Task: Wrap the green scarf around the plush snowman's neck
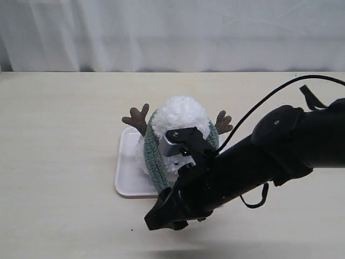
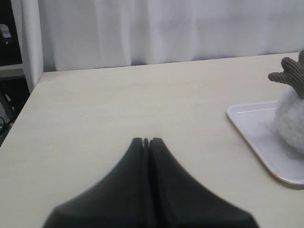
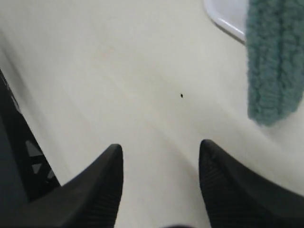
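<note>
- Pale wooden table point(image 1: 54, 189) is stretching out under one white curtain point(image 1: 172, 32) at the back.
- One black robot arm point(image 1: 280, 145) is reaching in from the right, across the snowman's front.
- One white tray point(image 1: 126, 172) is carrying one plush snowman point(image 1: 180, 116), with two brown twig arms point(image 1: 136, 117) sticking outward.
- One green scarf point(image 1: 151, 156) is looping behind the head, and both ends are running toward the table's near edge.
- Right gripper point(image 3: 161, 147) is hanging with fingers apart and empty; left gripper point(image 2: 146, 140) is sitting with fingers pressed together.

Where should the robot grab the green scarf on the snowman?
Probably the loose rounded end of the green scarf, which reaches past the tray rim over the table. Come from the table side, pinching across its narrow width with the open right gripper.
</note>
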`<state>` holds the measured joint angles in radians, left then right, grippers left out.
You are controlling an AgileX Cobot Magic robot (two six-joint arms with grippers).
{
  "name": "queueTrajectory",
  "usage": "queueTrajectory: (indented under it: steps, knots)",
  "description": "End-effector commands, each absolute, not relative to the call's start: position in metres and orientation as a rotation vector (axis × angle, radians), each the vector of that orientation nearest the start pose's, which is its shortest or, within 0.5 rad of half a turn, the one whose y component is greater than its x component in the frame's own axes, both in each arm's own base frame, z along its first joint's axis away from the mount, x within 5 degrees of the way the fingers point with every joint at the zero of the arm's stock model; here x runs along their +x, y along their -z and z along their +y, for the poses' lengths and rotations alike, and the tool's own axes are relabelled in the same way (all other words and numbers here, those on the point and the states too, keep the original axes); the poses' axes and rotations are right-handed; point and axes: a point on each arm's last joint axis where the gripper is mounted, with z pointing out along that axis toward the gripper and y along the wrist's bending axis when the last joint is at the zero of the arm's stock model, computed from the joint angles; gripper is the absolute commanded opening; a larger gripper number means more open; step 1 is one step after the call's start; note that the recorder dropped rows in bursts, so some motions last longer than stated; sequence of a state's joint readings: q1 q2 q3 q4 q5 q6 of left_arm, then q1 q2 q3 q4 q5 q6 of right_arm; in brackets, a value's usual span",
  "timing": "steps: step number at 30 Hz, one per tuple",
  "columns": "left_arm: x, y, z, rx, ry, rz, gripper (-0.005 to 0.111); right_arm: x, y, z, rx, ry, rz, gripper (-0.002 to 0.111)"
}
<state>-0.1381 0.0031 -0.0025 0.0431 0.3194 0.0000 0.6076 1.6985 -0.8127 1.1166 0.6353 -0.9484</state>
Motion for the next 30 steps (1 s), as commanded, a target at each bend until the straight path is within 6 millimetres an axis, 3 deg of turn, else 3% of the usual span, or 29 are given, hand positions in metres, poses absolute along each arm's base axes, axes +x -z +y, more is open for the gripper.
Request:
queueTrajectory:
  steps: [1,4,9,16,22,30]
  knots:
    - [0.054,-0.185,-0.006,0.151,0.055,1.787,0.000,0.207,-0.172,0.231,-1.021,-0.767,2.426,0.047]
    - [0.054,-0.185,-0.006,0.151,0.055,1.787,0.000,0.210,-0.177,0.238,-0.932,-0.604,2.340,0.047]
    - [0.054,-0.185,-0.006,0.151,0.055,1.787,0.000,0.219,-0.184,0.237,-0.751,-0.532,2.290,0.047]
    - [0.054,-0.185,-0.006,0.151,0.055,1.787,0.000,0.225,-0.186,0.235,-0.816,-0.430,2.196,0.047]
    - [0.054,-0.185,-0.006,0.151,0.055,1.787,0.000,0.236,-0.192,0.230,-0.904,-0.232,2.037,0.047]
    - [0.054,-0.185,-0.006,0.151,0.055,1.787,0.000,0.243,-0.217,0.212,-0.742,-0.046,1.965,0.047]
